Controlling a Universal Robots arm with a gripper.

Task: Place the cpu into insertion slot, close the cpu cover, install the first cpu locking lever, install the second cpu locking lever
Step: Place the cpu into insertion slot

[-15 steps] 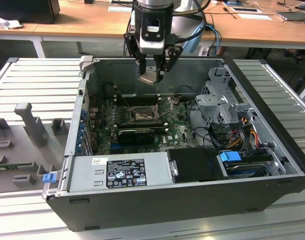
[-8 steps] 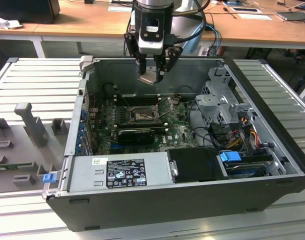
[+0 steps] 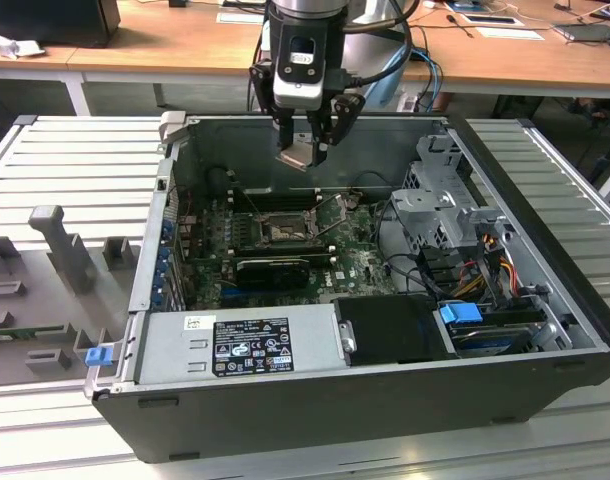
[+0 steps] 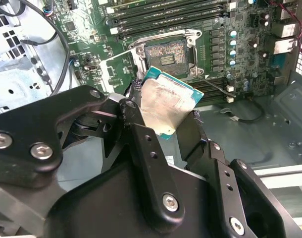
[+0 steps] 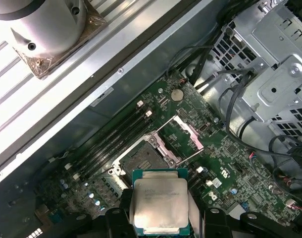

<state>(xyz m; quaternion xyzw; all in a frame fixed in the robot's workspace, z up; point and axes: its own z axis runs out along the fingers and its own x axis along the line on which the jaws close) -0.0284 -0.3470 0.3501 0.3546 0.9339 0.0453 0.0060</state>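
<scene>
Hovering over an open dark-grey desktop computer case (image 3: 385, 400) and its green circuit board (image 3: 350, 262), a black two-fingered gripper (image 3: 308, 148) hangs well above the square dark-rimmed insertion slot (image 5: 141, 157), whose silver metal-framed cpu cover (image 5: 184, 131) is swung open beside it. The jaws clench a thin, square, tan-silver cpu (image 4: 166, 101), tilted, by opposite edges.

In the exterior view an open computer case (image 3: 545, 385) takes the middle of the frame, with a desk (image 3: 165, 45) behind it along the upper edge. The gripper (image 3: 307, 146) hangs at upper centre with the cpu (image 3: 297, 155) between its fingers, above the motherboard (image 3: 360, 262) on the case floor. The insertion slot (image 3: 282, 229) lies at frame centre, below the cpu and apart from it. A power supply (image 3: 235, 345) sits at lower centre, and a drive cage (image 3: 440, 205) at right.
</scene>
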